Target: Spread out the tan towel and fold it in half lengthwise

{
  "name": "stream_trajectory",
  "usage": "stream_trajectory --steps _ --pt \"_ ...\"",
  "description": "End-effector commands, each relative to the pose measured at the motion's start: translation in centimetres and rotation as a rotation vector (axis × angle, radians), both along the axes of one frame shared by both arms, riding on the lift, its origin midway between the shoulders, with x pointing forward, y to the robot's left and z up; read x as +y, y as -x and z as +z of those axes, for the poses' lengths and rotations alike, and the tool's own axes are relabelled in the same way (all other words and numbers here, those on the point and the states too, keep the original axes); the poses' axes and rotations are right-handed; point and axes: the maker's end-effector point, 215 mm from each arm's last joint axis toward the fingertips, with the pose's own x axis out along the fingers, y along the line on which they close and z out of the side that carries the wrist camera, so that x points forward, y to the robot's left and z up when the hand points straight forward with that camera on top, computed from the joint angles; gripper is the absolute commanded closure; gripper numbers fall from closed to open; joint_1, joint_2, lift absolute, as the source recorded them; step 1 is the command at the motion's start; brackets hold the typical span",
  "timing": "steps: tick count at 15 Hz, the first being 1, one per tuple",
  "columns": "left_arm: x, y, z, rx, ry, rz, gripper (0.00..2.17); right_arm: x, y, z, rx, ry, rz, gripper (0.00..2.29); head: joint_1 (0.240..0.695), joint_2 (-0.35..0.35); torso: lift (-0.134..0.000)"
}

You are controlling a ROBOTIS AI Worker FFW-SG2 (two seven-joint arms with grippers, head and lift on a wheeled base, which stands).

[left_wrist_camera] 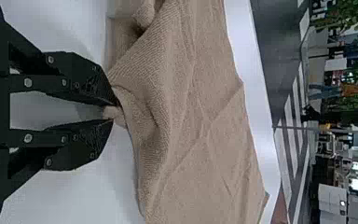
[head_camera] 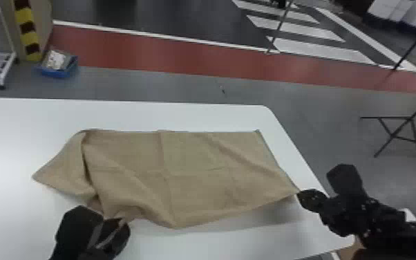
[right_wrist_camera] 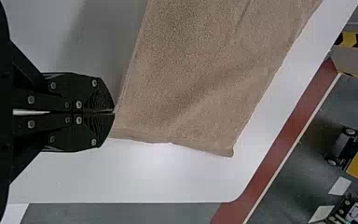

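Probably light, soft and limp, towel [head_camera: 197, 176] lies creased on table [head_camera: 183, 114], left claw [left_wrist_camera: 113, 112] pinching bunched near-left edge, right claw [right_wrist_camera: 114, 112] pinching near-right corner; corners look like best holds, left bunch likely to crease or slip unless regripped at its actual corner.

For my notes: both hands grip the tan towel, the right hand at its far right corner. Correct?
Wrong corner: the head view shows the right hand gripping the near right corner of the tan towel. The left hand does grip the towel too.
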Motion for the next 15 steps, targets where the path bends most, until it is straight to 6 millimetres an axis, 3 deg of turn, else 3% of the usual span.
stream_trajectory --steps 1,2,4,7,9,12,15 --pt "0.7 0.0 -0.2 0.0 -0.016 0.007 1.25 0.1 -0.2 0.5 -0.011 0.003 0.002 1.42 0.695 -0.35 -0.123" --pt "1.3 -0.2 0.0 -0.003 -0.015 0.016 1.43 0.0 -0.2 0.7 -0.015 0.003 -0.001 1.42 0.695 -0.35 -0.123" --pt "3.2 -0.1 0.4 0.019 0.008 -0.009 1.43 -0.1 -0.5 1.0 -0.025 -0.01 -0.013 1.42 0.695 -0.35 -0.123" --pt "7.4 -0.4 3.2 0.039 0.076 -0.099 1.43 -1.4 -1.8 2.4 -0.062 -0.001 -0.058 1.42 0.695 -0.35 -0.123" --pt "11.5 -1.2 4.7 0.044 0.095 -0.136 1.43 -3.0 -2.5 3.4 -0.087 0.008 -0.122 1.42 0.695 -0.35 -0.123" --pt "16.7 -3.2 6.7 -0.007 0.073 -0.102 1.43 -3.9 -2.9 3.3 -0.091 0.01 -0.169 1.42 0.695 -0.35 -0.123" --pt "19.9 -4.4 7.7 -0.055 0.028 -0.083 1.43 -4.5 -2.6 3.1 -0.092 0.008 -0.203 1.42 0.695 -0.35 -0.123"
